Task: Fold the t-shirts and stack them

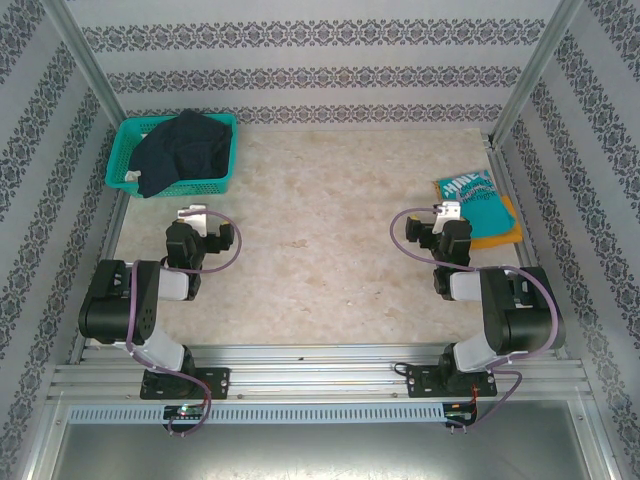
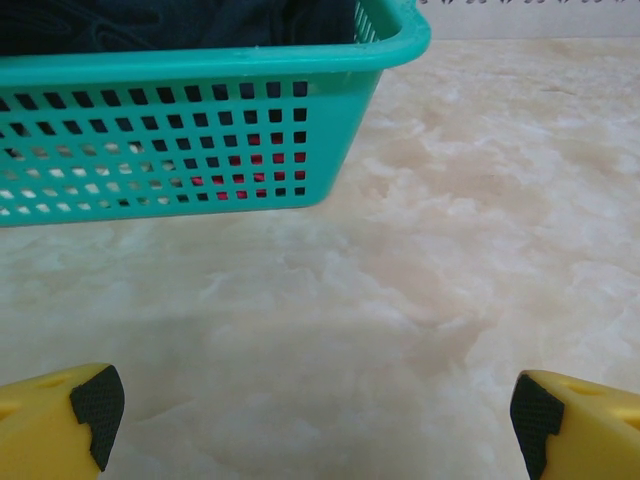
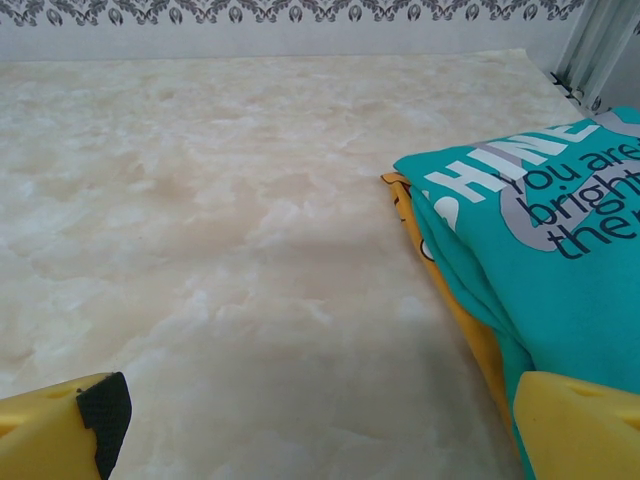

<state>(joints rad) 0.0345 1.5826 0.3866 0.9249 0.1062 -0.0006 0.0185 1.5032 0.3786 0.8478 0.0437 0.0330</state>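
Observation:
A dark navy t-shirt (image 1: 183,148) lies crumpled in the teal mesh basket (image 1: 222,176) at the back left; its dark cloth (image 2: 180,22) fills the basket top, and red cloth (image 2: 245,165) shows through the mesh. At the right edge a folded teal t-shirt (image 1: 474,191) with white lettering lies on a folded orange t-shirt (image 1: 500,235); the same pair appears as teal (image 3: 540,250) over orange (image 3: 462,310). My left gripper (image 2: 315,420) is open over bare table, short of the basket. My right gripper (image 3: 320,420) is open, its right finger beside the stack's near corner.
The basket (image 2: 200,130) stands at the table's back left corner. Patterned walls and metal posts (image 1: 520,80) close in the table (image 1: 320,240) on three sides. The broad middle of the marbled top lies between the two arms.

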